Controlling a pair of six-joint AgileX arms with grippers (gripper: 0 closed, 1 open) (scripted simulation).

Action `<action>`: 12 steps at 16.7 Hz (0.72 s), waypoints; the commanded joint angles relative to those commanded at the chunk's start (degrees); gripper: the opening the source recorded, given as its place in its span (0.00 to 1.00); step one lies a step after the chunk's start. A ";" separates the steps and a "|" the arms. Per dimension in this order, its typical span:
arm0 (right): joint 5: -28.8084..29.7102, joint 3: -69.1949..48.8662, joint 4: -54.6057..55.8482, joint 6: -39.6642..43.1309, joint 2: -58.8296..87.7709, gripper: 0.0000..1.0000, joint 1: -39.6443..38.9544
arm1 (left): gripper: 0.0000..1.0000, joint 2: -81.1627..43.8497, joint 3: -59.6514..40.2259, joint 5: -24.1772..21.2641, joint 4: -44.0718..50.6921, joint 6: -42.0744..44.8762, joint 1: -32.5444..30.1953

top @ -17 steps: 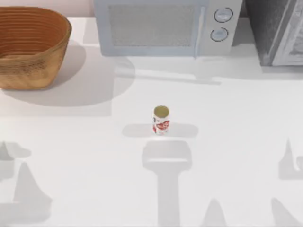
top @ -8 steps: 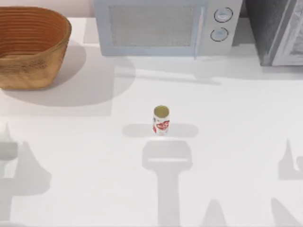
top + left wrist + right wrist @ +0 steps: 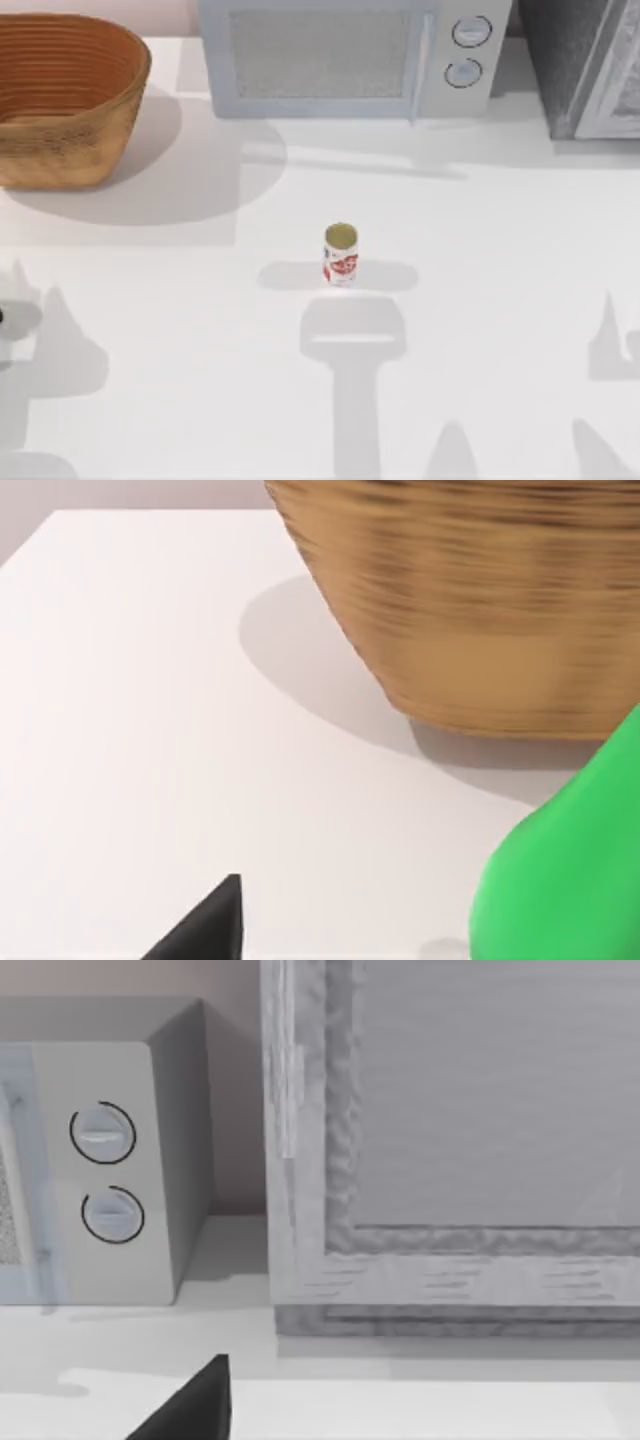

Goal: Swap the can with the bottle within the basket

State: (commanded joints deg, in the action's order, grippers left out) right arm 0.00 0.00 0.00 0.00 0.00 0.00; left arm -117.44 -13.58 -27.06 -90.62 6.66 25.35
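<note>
The can point(image 3: 341, 254) is standing upright near the middle of the white worktop point(image 3: 500, 300), well apart from everything else. It is a small white cylinder carrying red label marks on its side, and its round top is showing a dull gold-tan colour. A soft shadow is lying on the worktop on either side of it.

The basket point(image 3: 62, 100) is sitting at the far left of the worktop, partly cut off by the top view's left edge. It is a large round wicker piece, orange-brown, with ribbed coiled walls flaring out to a wide rim; its inside is looking darker than its outer wall. In the left wrist view the basket's outer wall point(image 3: 480, 600) is rising close ahead, casting a grey shadow on the worktop.

The bottle point(image 3: 570, 870) is appearing in the left wrist view as a bright green rounded mass, close to the camera and in front of the basket's base; whether it is touching the basket cannot be told.

A dark fingertip of the left tool point(image 3: 205, 930) is showing, and a similar one of the right tool point(image 3: 190, 1405); whether either tool is released or clenched cannot be told.

A pale grey microwave point(image 3: 350, 55) with two round dials is standing at the back of the worktop, with a grey cabinet point(image 3: 590, 65) beside it on the right.
</note>
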 joint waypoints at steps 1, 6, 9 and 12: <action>0.00 0.00 0.00 0.00 0.00 1.00 0.00 | 0.77 0.00 0.00 0.00 0.00 0.00 0.00; 0.00 0.00 0.00 0.00 0.00 1.00 0.00 | 0.40 0.00 0.00 0.00 0.00 0.00 0.00; 0.00 0.00 0.00 0.00 0.00 1.00 0.00 | 0.17 0.00 0.00 0.00 0.00 0.00 0.00; 0.00 0.00 0.00 0.00 0.00 1.00 0.00 | 0.00 0.00 0.00 0.00 0.00 0.00 0.00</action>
State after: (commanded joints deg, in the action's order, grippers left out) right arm 0.00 0.00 0.00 0.00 0.00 0.00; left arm -117.44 -13.58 -27.06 -90.62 6.66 25.35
